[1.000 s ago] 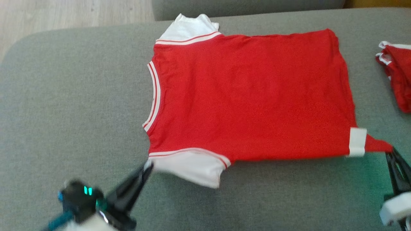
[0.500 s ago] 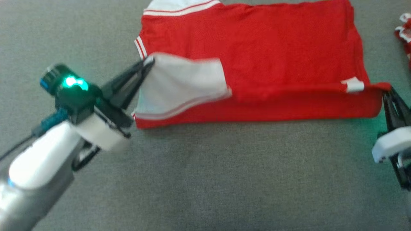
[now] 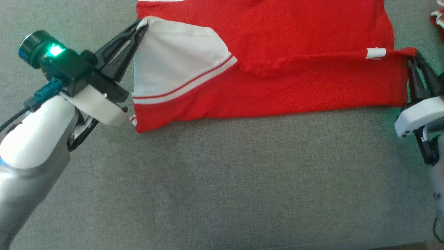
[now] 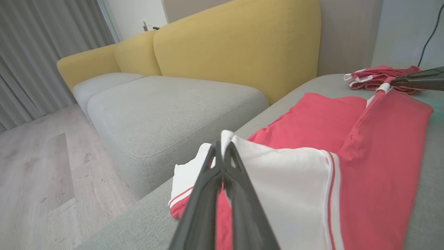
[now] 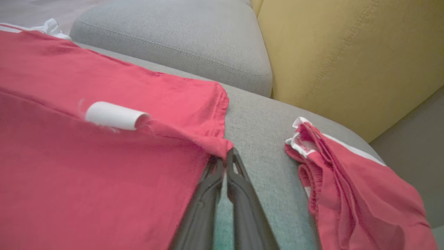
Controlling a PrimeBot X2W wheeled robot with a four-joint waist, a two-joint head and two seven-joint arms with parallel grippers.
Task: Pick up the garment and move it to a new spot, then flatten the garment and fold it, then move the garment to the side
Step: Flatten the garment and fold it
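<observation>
With left gripper clamped on white sleeve and right gripper clamped on hem corner, near edge of red shirt has swung over its body, which lies just beyond the fingertips on grey sofa cushion, so fold looks half done.

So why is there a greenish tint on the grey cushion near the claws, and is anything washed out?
Head view: a green lamp by the left claw glows, and green light tints the cushion beside the right claw; the pale left forearm is washed out. Right wrist view: the same tint around the fingers holding the garment.
</observation>
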